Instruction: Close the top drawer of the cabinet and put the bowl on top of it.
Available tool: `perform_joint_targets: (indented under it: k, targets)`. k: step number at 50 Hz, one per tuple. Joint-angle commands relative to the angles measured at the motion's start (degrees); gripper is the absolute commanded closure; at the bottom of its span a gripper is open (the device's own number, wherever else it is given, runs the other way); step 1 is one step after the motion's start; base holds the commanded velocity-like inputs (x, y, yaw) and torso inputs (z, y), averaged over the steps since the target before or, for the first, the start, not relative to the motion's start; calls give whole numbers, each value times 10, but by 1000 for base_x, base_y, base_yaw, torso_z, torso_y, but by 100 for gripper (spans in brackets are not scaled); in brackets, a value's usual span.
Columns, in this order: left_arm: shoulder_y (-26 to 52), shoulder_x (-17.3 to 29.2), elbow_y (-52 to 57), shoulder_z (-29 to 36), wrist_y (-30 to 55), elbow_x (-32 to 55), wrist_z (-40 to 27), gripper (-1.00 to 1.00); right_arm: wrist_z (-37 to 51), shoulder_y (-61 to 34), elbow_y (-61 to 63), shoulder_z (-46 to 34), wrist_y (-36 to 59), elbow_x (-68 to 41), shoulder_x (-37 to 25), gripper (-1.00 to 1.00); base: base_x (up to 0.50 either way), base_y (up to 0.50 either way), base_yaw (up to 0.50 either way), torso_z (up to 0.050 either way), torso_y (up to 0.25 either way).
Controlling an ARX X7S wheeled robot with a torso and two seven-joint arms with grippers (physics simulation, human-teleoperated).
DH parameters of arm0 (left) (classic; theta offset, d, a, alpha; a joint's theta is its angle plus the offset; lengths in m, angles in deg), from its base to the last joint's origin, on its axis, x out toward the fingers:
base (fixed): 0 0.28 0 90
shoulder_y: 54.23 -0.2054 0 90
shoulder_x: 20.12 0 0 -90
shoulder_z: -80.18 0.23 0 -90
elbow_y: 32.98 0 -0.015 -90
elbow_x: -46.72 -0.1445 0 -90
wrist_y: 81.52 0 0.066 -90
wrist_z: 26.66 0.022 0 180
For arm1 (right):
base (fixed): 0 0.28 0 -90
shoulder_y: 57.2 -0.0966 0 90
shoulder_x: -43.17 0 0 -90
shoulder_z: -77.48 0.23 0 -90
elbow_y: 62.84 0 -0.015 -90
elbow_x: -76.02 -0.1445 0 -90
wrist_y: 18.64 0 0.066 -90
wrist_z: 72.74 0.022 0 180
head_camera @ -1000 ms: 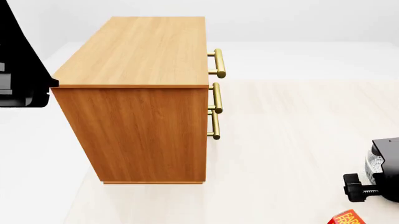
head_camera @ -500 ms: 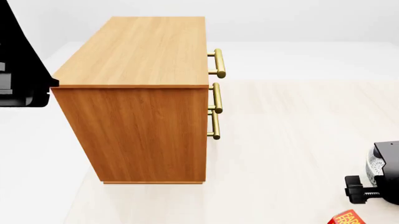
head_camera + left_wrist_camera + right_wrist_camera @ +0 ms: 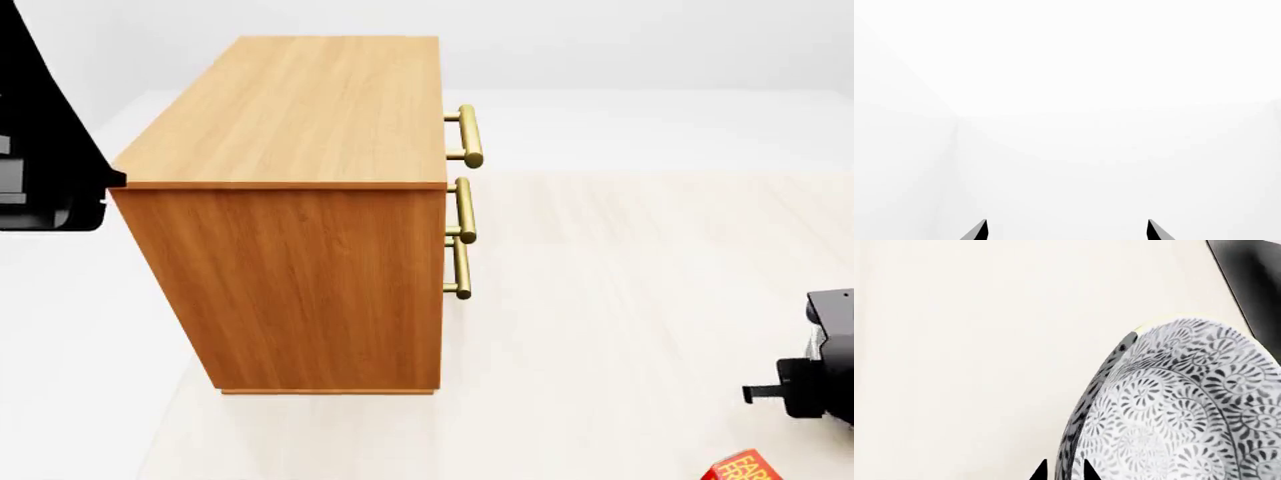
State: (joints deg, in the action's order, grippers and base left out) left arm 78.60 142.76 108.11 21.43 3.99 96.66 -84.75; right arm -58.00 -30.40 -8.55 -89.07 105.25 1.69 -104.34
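The orange-brown cabinet (image 3: 300, 200) stands at centre-left in the head view, with its three brass handles along its right side. The top drawer's handle (image 3: 469, 135) sits close against the cabinet's front edge, and the drawer front shows only edge-on. In the right wrist view the white bowl (image 3: 1174, 405), patterned in dark grey, is tilted on edge. Its rim lies between the tips of my right gripper (image 3: 1064, 471), which is shut on it. My right arm (image 3: 827, 365) is at the head view's right edge, low over the pale floor. My left gripper (image 3: 1066, 232) is open, with only white background in front of it.
My left arm (image 3: 40, 130) is a black shape at the head view's left edge, beside the cabinet's back corner. A red package (image 3: 741, 468) lies at the bottom right. Pale wooden floor (image 3: 627, 300) stretches in front of the drawers. A dark shape (image 3: 1254, 275) fills one corner of the right wrist view.
My right arm has slid towards the head view's right edge, and only a sliver of the bowl's patterned part still shows there. The cabinet and left arm have not moved.
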Motion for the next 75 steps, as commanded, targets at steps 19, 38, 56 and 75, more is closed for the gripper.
perform_joint_targets:
  k: [19,38,56,75]
  targets:
    - [-11,3,2,-3,-5,-5,-3,-100,-20,-124,72,23,13,53,-21,100,0,0,0,0,0]
    - [-7,-4,2,-4,2,-4,1,-100,-133,-330,81,1,61,168,96,100,0,0,0,0,0]
    - [-17,6,5,-10,-8,-2,-3,-100,-216,-381,-4,0,14,201,251,100,0,0,0,0,0]
    - [-25,8,7,-11,-11,-5,-4,-100,-197,-374,67,15,14,182,237,100,0,0,0,0,1]
